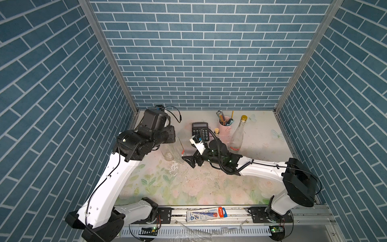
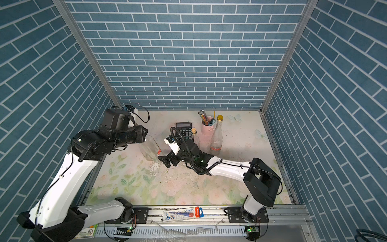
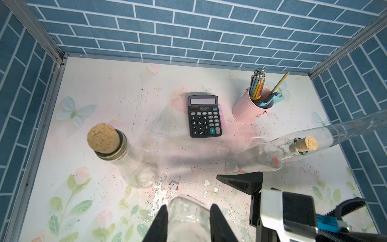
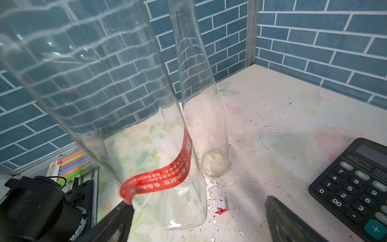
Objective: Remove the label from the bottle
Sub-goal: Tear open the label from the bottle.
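Bottle point(image 1: 178, 151) is hanging tilted in the air at about 10 o'clock from the middle of the table point(image 1: 209, 188) in both top views, and the left gripper point(image 3: 188, 210) is clamping down on its upper part, black fingers point(image 3: 162, 218) pressing the clear glass from both sides. The red label point(image 4: 159, 178) is wrapping low around the bottle, with one end curling away from the glass. The right gripper point(image 4: 199, 222) is coming in from 3 o'clock of the bottle, jaws gaping wide and holding nothing; one finger is sitting just beside that loose red end, though whether they are touching I cannot tell. A small rolled scrap point(image 4: 221, 204) is lying on the table between the open fingers. Another clear corked bottle point(image 3: 125, 159) is standing just beside the held one. The calculator point(image 1: 200, 131) is lying at 12 o'clock, the pink pencil cup point(image 1: 225, 125) and the gold-capped bottle point(image 1: 237, 136) are standing at 1 o'clock.
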Tool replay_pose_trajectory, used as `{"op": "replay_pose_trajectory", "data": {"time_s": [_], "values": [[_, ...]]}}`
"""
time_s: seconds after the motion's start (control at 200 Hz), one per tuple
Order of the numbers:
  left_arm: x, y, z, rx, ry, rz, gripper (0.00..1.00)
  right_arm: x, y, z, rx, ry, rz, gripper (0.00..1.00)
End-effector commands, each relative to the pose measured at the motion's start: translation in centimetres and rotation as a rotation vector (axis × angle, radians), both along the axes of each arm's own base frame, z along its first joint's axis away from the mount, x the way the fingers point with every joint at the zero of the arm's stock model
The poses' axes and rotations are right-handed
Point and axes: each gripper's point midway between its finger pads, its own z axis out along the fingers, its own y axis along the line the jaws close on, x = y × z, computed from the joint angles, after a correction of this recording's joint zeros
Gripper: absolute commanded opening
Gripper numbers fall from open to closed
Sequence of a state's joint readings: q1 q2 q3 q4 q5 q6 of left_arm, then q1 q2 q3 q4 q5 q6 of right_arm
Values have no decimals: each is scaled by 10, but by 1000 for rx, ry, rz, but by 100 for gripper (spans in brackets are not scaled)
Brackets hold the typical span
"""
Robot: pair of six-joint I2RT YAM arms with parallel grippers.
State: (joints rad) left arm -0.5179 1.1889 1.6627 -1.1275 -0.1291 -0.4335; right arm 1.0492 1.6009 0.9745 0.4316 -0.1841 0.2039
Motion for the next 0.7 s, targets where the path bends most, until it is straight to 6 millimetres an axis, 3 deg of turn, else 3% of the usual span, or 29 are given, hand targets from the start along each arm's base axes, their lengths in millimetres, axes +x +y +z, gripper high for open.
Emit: {"op": "replay_pose_trajectory", "data": {"time_s": [0.0,0.215,0.46,0.695], "values": [[-2,0,22,-23,-65,-15,0,1,-5,12,15,-41,-17,99],[0,4,21,-1,-72,4,0,-4,-10,12,1,-60,7,99],[2,5,26,-25,-118,17,0,-39,-3,13,-13,-156,146,97],[0,4,28,-46,-141,8,0,-24,3,31,58,-188,8,92]]}}
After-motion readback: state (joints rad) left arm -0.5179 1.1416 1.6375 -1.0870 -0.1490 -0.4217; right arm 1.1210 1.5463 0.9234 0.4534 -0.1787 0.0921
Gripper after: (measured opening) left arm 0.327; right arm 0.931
